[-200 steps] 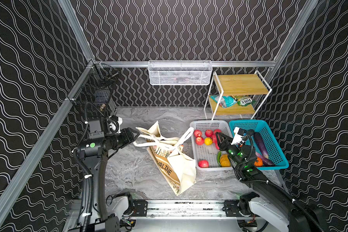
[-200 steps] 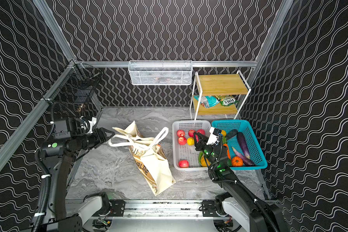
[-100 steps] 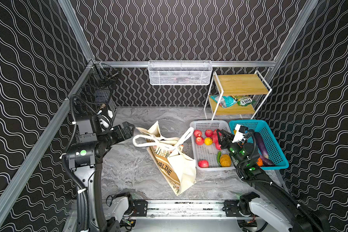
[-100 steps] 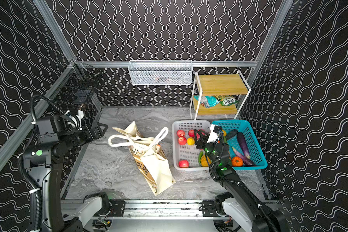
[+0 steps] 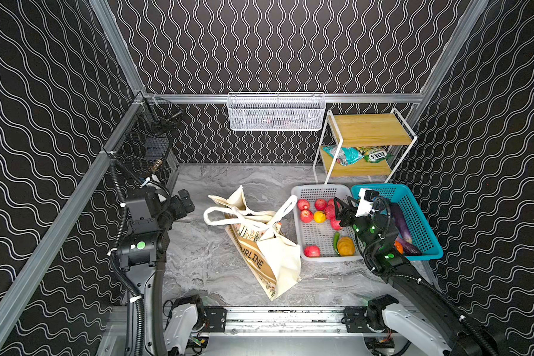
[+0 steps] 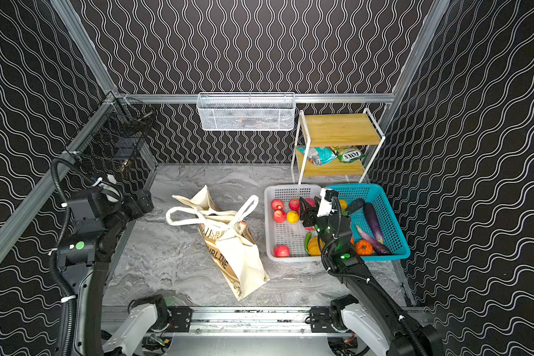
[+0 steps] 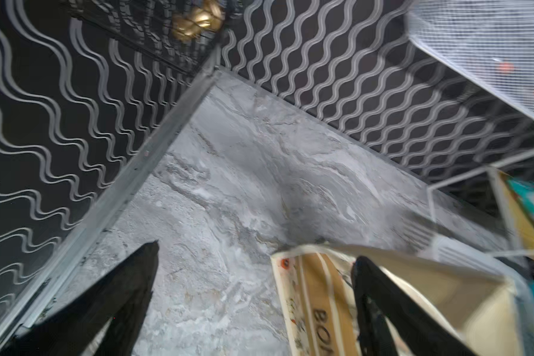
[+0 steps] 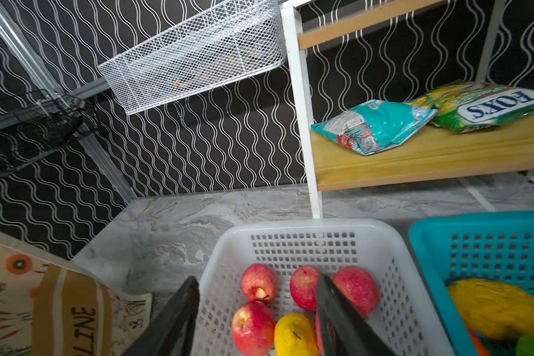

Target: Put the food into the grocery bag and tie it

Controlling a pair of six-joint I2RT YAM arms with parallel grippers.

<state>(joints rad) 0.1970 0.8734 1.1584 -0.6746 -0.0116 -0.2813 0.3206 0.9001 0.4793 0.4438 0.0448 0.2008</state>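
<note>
**A:** How does the left arm stand?

**B:** Tall, at the left of the tabletop (image 5: 204, 262). It rises from the near rail (image 5: 275, 319) to a high elbow, and the wrist is bent so the left end effector (image 5: 186, 200) points right toward the grocery bag (image 5: 270, 249), well apart from it. In the wrist view its fingers (image 7: 121, 292) are spread wide with marble and the bag's printed edge showing between them, and it holds nothing.

**A:** And the bag?

**B:** In the middle of the tabletop, slumped on its side. The mouth and cream handles (image 5: 206, 216) lie toward the far left and the bottom toward the near edge. I cannot tell what is inside.

**A:** The right arm?

**B:** It reaches low from the near right corner, going far and leftward, with its elbow over the near rims where the white basket (image 5: 318, 239) and the teal basket (image 5: 420, 222) meet. The right end effector (image 5: 341, 212) hangs over the white basket's right side, pointing almost level. Its fingers (image 8: 176, 317) are parted, fruit shows between them, and none is clamped.

**A:** The food?

**B:** Red apples (image 5: 303, 204) and a yellow fruit (image 5: 319, 216) lie in the white basket. The snack packets (image 5: 342, 154) lie on the lower shelf (image 5: 361, 169) of the far rack (image 5: 367, 129).
</note>
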